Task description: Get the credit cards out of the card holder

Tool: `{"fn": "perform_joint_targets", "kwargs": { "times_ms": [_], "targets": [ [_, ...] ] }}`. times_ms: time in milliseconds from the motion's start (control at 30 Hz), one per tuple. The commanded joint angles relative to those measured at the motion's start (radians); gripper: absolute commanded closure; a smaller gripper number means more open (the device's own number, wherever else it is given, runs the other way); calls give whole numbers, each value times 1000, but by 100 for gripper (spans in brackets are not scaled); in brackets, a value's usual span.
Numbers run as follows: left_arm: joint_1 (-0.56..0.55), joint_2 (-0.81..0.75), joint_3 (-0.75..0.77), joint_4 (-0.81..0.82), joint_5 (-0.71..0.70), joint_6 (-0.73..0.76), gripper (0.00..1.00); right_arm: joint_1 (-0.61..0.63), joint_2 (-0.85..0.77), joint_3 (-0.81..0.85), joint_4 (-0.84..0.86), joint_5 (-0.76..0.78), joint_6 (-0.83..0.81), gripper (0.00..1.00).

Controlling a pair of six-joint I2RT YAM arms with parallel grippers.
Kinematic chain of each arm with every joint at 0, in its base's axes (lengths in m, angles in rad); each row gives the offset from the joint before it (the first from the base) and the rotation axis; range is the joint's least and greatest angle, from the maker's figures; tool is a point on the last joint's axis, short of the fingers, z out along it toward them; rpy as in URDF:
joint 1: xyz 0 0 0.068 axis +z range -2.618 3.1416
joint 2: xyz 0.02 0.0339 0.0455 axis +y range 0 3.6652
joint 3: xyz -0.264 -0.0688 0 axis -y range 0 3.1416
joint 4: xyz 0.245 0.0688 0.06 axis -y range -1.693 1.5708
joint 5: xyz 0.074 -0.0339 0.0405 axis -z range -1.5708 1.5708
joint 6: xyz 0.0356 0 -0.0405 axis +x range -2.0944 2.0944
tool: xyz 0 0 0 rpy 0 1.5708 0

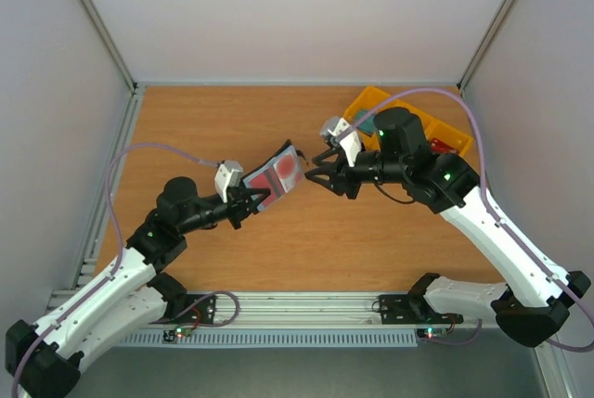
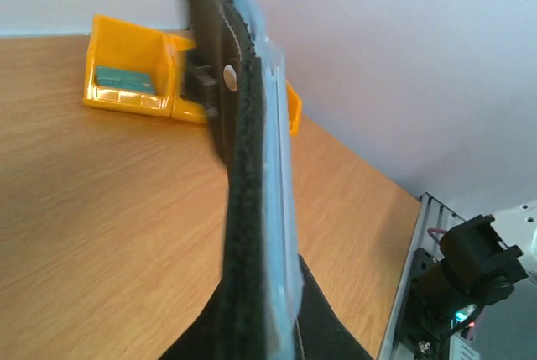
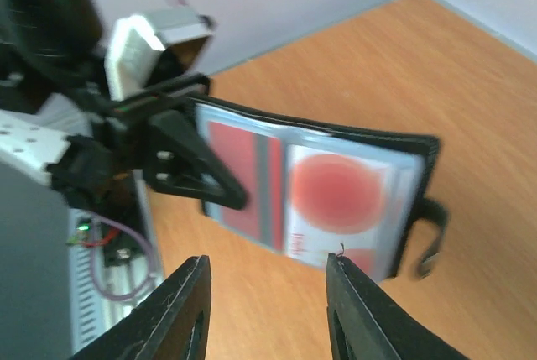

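Card holder (image 1: pixel 278 173) held open above the desk (image 1: pixel 306 250), near its middle, pinched at one end by the closed left pincer (image 1: pixel 249 201). The credit cards (image 3: pixel 336 188) sit inside it, red faces showing through clear sleeves, none yet drawn out.

Seen from above, the card holder's long axis runs on a slant from the left pincer at its near-left end up toward the far right, where its free end comes close to the right pincer (image 1: pixel 317 175). The right pincer is just beside that free end, apart from it, with its jaws parted and nothing between them. From the right wrist camera the open face of the card holder is turned toward those parted fingers (image 3: pixel 352 310), with the long axis lying across the view and the black closure tab (image 3: pixel 432 242) dangling at the free end on the right.

The right arm is the free one, so the pull looks to be its job. The slot openings cannot be made out, so the way a card must slide is unclear. A yellow tray (image 1: pixel 367 101) stands at the far right of the desk, behind the right arm, well apart from the card holder.
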Motion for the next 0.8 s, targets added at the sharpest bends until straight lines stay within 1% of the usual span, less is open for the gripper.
{"fn": "perform_joint_targets", "kwargs": {
  "times_ms": [0, 67, 133, 167, 233, 267, 300, 333, 467, 600, 667, 767],
  "targets": [
    [6, -2, -5, 86, 19, 13, 100, 80, 47, 23, -5, -179, -7, 59],
    [5, -3, -12, 159, 123, -2, 100, 120, 79, 34, -35, -141, -49, 53],
    [5, -7, -14, 201, 224, 15, 100, 113, 73, 14, -26, -63, -69, 49],
    [5, -9, -14, 206, 246, 37, 100, 98, 61, -5, -9, -60, -82, 44],
    [5, -14, -10, 198, 268, 86, 100, 34, 36, -29, 23, -106, -59, 29],
    [5, -18, -9, 195, 288, 116, 100, 1, 28, -36, 33, -134, -46, 19],
    [6, -19, -8, 195, 298, 135, 100, -25, 23, -39, 36, -144, -45, 4],
    [7, -20, -6, 197, 308, 155, 100, -32, 19, -39, 28, -145, -55, 2],
    [7, -17, 3, 207, 365, 210, 100, -43, 20, -43, -13, -126, -103, 2],
    [8, -12, 15, 208, 403, 270, 100, -88, 29, -54, -16, -167, -133, 2],
    [7, -3, 23, 210, 415, 287, 100, -89, 52, -48, -4, -228, -142, 1],
    [8, 5, 33, 202, 421, 285, 100, -89, 105, -33, -11, -359, -157, 1]
  ]
}}
